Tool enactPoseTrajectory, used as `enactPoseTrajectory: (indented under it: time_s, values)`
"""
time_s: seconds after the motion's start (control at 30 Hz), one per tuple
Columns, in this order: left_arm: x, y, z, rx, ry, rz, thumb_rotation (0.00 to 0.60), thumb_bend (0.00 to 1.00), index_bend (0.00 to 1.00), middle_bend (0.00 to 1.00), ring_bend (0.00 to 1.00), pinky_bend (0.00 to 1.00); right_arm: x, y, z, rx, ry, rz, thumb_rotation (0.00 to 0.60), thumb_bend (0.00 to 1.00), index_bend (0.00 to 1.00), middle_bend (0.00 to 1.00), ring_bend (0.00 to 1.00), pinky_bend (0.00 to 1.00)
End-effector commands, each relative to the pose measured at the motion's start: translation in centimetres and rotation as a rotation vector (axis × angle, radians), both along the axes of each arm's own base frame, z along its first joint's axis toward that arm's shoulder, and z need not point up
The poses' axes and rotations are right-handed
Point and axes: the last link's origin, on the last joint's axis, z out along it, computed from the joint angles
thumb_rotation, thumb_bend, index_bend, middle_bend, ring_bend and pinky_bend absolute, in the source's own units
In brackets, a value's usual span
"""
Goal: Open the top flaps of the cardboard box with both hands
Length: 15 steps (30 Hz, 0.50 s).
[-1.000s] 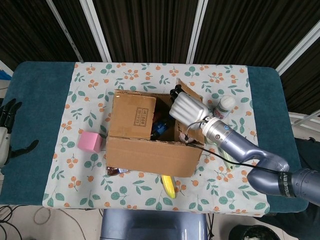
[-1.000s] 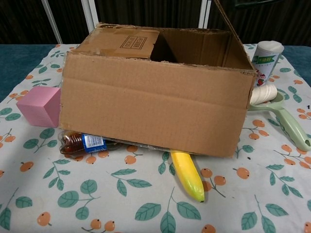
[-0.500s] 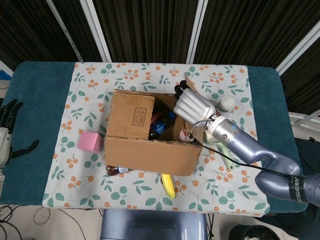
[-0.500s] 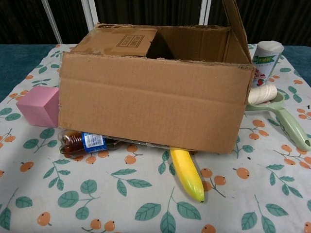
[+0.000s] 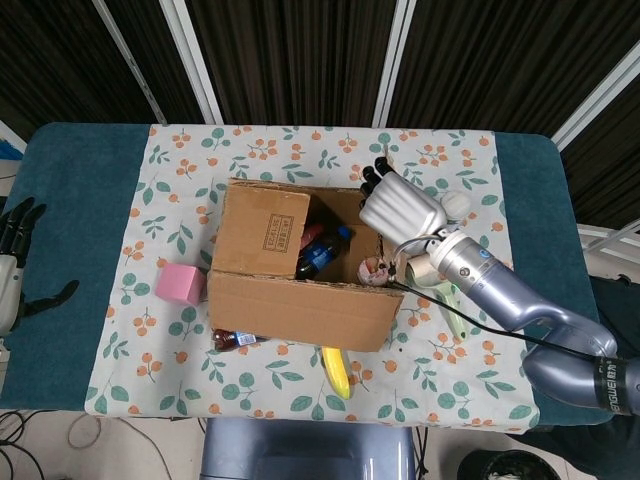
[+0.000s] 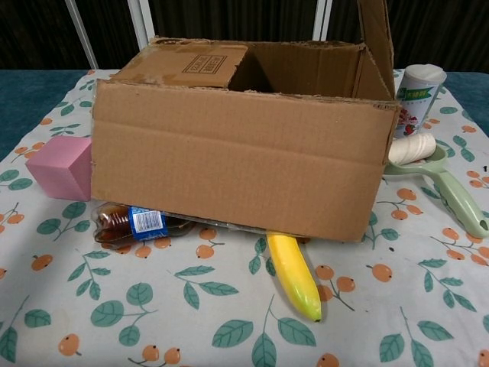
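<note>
Right hand [image 5: 400,207], fingers curled, grips the raised right flap [image 6: 376,34] of the cardboard box [image 6: 237,164] at table centre; the closed left flap [image 5: 263,232] lies nearer the idle, spread left hand [image 5: 14,262], well apart at the table edge.

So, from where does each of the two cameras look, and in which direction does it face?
Head view: sits high, faces down on the table; shows the cardboard box from above, the right robot hand at the raised right flap, and the left robot hand at the table's left edge.
Chest view: sits low, faces level at the box front; no robot hand or arm shows.
Both share the box, the pink cube, the banana and the brown bottle under the box.
</note>
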Motion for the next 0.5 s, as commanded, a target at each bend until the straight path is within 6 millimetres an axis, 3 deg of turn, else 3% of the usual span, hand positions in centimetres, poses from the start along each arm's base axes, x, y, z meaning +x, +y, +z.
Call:
enactPoseTrajectory:
  time_s: [0.03,0.5]
  values:
    - [0.0,0.0,0.0,0.001,0.0,-0.001,0.6,0.17,0.02,0.0,0.0,0.1,-0.2,0.0,0.2,-0.002,-0.008,-0.006,0.6,1.0,0.54,0.36,0.23,0.25]
    - [0.3,-0.2,0.0,-0.001,0.0,-0.014,0.6,0.17,0.02,0.0,0.0,0.1,-1.7,0.6,1.3,-0.014,-0.019,-0.037,0.6,1.0,0.47,0.33,0.22,0.24]
